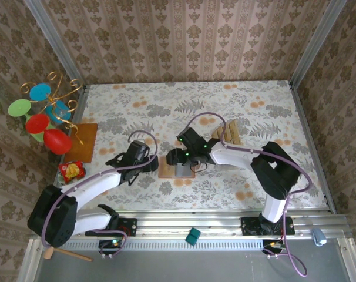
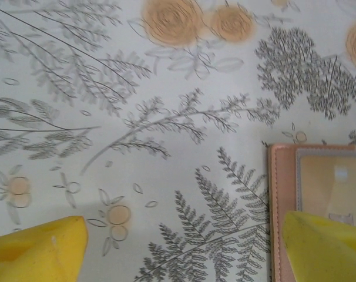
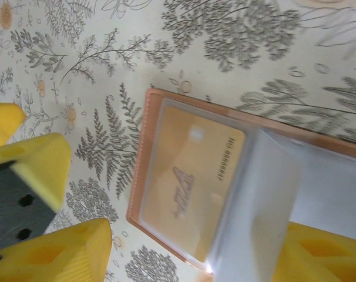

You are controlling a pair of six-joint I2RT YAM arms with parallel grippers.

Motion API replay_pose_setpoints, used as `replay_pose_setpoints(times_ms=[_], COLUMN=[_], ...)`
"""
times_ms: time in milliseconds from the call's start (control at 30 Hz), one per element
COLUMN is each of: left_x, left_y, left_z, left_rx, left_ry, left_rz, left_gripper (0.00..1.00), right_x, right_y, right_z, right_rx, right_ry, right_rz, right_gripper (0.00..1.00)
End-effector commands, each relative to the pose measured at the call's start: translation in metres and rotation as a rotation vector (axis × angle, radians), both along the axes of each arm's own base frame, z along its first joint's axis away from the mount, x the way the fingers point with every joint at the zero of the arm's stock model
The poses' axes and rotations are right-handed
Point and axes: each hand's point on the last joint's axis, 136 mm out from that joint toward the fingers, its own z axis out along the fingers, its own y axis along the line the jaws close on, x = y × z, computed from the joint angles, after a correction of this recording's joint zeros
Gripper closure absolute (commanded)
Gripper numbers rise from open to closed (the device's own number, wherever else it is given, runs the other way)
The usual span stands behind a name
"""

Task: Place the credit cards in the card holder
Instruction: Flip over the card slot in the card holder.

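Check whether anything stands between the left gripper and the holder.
Nothing visible does. The open left gripper hangs over bare tablecloth right beside the holder, with one finger over the holder's edge.

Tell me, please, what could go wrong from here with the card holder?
The clear flap of the card holder stands raised beside the right gripper, so pulling away might snag it and drag the holder. One finger of the left gripper overlaps the holder's edge and could nudge it, shifting the card inside the pocket.
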Motion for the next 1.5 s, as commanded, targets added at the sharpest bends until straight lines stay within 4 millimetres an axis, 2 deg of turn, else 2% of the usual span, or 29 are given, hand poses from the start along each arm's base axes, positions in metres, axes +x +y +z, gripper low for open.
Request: replay_pose_setpoints(times_ms=[0, 200, 400, 500, 600, 700, 900, 1067, 1200, 1333, 1467], left_x=[0.000, -0.001, -0.005, -0.008, -0.010, -0.010, -0.001, 0.007, 0.008, 0.005, 0.002], left_y=[0.011, 0.018, 0.021, 0.022, 0.020, 0.014, -0.006, -0.029, -0.041, -0.045, -0.045], left_z=[0.008, 0.012, 0.011, 0.006, 0.002, 0.000, 0.004, 0.005, -0.003, -0.010, -0.015], left_rx=[-0.001, -0.017, -0.021, -0.018, -0.027, -0.048, -0.095, -0.084, -0.050, -0.022, -0.001], left_ry=[0.005, -0.004, 0.000, 0.012, 0.021, 0.022, 0.007, 0.000, 0.017, 0.024, 0.035], left_rz=[0.047, 0.064, 0.059, 0.051, 0.038, 0.017, -0.038, -0.101, -0.140, -0.157, -0.162], left_gripper=[0.13, 0.13, 0.13, 0.13, 0.13, 0.13, 0.13, 0.13, 0.13, 0.13, 0.13], right_x=[-0.004, -0.004, -0.005, -0.006, -0.005, 0.001, 0.015, 0.021, 0.022, 0.015, 0.008], right_y=[0.019, 0.038, 0.038, 0.037, 0.038, 0.034, 0.009, -0.030, -0.089, -0.154, -0.201], right_z=[-0.009, -0.021, -0.031, -0.029, -0.019, 0.002, 0.040, 0.063, 0.068, 0.061, 0.054], right_rx=[0.008, 0.003, -0.006, 0.001, 0.011, 0.024, 0.031, -0.024, -0.195, -0.381, -0.568], right_ry=[0.038, 0.065, 0.088, 0.088, 0.073, 0.035, -0.036, -0.085, -0.126, -0.109, -0.102], right_rz=[0.032, 0.054, 0.043, 0.039, 0.041, 0.031, -0.021, -0.074, -0.133, -0.177, -0.185], right_gripper=[0.33, 0.33, 0.31, 0.31, 0.31, 0.31, 0.31, 0.32, 0.34, 0.37, 0.46])
